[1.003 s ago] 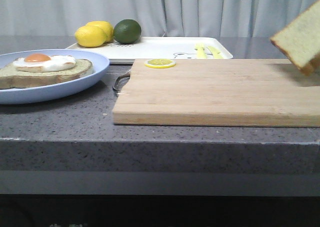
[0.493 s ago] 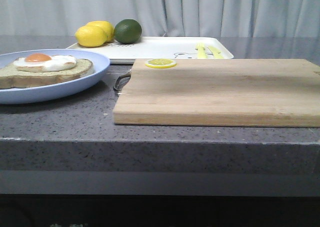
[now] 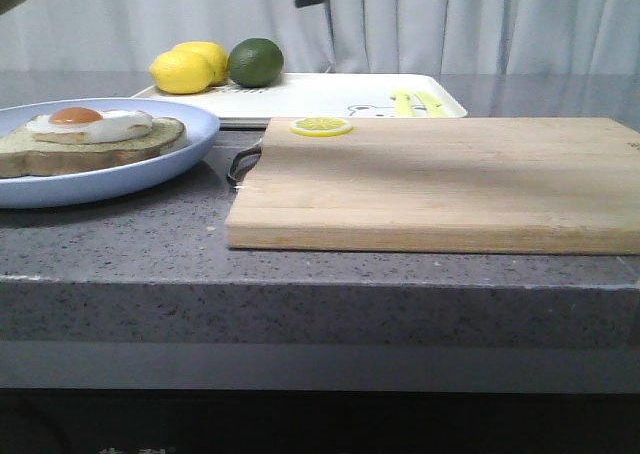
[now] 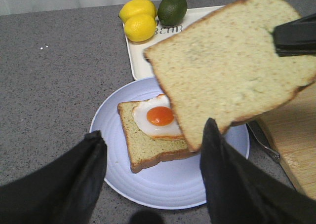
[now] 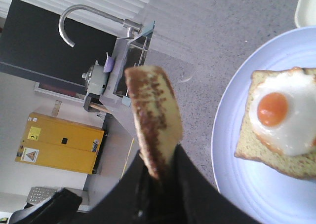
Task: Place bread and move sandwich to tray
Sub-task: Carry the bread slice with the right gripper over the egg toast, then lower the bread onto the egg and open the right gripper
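Bread has swung from over the cutting board across to above the plate w/ the egg sandwich, clear of it. Right pincer pinches its crust edge; left pincer hangs spread, holding nothing. Tray sits at counter's back.

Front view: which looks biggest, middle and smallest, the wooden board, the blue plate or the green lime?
1. Wooden board, biggest.
2. Blue plate, partly cut off by the picture's edge.
3. Green lime, smallest, though it sits farthest back.
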Robot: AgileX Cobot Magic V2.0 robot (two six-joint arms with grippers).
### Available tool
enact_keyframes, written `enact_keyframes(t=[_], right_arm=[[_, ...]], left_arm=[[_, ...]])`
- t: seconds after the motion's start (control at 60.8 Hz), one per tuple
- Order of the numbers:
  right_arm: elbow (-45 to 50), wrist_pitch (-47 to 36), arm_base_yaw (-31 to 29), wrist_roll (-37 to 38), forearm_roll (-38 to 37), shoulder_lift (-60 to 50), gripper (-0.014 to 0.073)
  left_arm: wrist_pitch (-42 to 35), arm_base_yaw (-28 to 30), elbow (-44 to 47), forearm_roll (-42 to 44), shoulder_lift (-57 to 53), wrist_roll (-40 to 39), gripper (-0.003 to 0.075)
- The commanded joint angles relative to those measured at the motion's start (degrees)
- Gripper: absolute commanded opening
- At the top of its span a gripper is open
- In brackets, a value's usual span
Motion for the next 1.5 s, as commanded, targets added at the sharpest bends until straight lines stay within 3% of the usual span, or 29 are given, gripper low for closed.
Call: enact_keyframes(t=[0.0,0.23,0.542,0.937,1.068,1.348,1.479], right_arm=[[-7.0,1.1,1.6,1.2,8.5,1.8,0.0034],[-15.4,-1.8,3.8,10.7,8.5,11.3,0.0034],[-15.8,-8.0,4.2,11.1,8.5,15.1,0.0034],[-15.5,-6.9,3.4,11.1,7.1,15.1,0.0043],[-15.5,-5.4,2.5,11.1,5.0,15.1,0.0118],[-13.5,0.7,0.1,11.1,2.5,15.1,0.0381],[-13.4,3.3,-1.0,11.1,-1.3,14.7,0.0405]], left_arm=[[-4.1,-0.4,-1.7,-0.1,0.3,0.1,0.0419],[-4.1,-0.4,-1.7,-0.1,0.3,0.1,0.0419],[-4.3,-0.4,-1.7,-0.1,0.3,0.1,0.0419],[-4.3,-0.4,-1.7,-0.1,0.3,0.1,0.0419],[-4.3,-0.4,-1.7,-0.1,0.3,0.1,0.0419],[-4.3,-0.4,-1.7,-0.1,0.3,0.1,0.0419],[-4.3,-0.4,-1.7,-0.1,0.3,0.1,0.0419]])
